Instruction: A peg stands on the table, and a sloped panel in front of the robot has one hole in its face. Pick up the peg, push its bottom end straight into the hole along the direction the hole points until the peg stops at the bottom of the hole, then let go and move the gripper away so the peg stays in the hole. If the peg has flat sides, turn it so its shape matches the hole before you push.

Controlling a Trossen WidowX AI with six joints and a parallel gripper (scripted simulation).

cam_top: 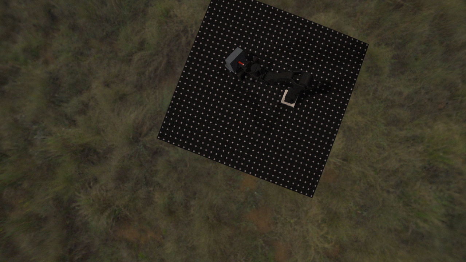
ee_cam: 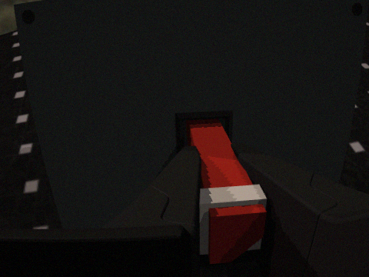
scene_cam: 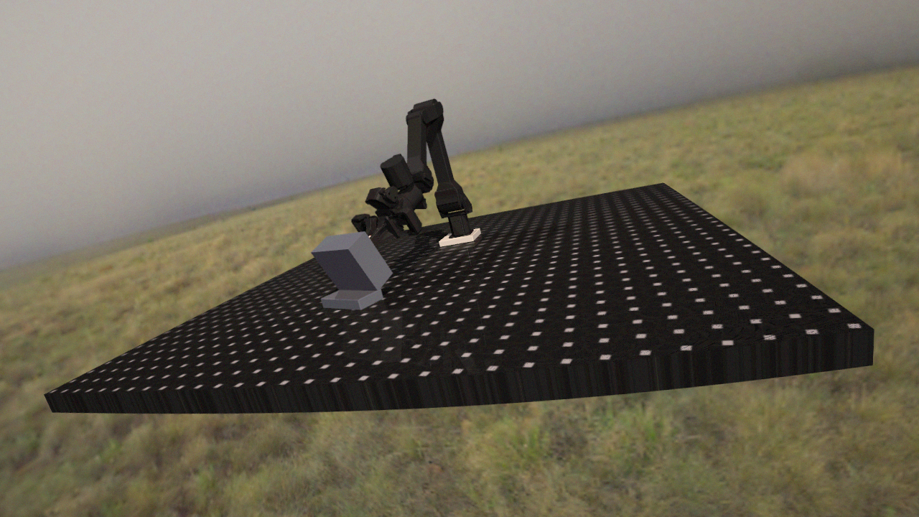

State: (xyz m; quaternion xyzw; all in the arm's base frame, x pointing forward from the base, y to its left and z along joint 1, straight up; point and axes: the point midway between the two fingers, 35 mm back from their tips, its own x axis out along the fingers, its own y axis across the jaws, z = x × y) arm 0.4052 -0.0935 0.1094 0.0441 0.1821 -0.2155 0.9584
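End effector grips the red peg, its pale band showing no readable writing.

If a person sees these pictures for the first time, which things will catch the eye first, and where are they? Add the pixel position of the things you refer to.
First, probably, the bright red peg [cam_top: 240, 62] [ee_cam: 221, 161] with its pale band, held in the gripper [ee_cam: 219, 165] before the square hole [ee_cam: 204, 115] of the grey panel [cam_top: 233, 56] [scene_cam: 355, 260] [ee_cam: 115, 77]. Next, likely, the black arm [cam_top: 278, 77] [scene_cam: 417, 141], rising from a whitish base plate [cam_top: 286, 103] [scene_cam: 449, 242] on the white-dotted black table [cam_top: 260, 137] [scene_cam: 546, 308], with grassland around it.
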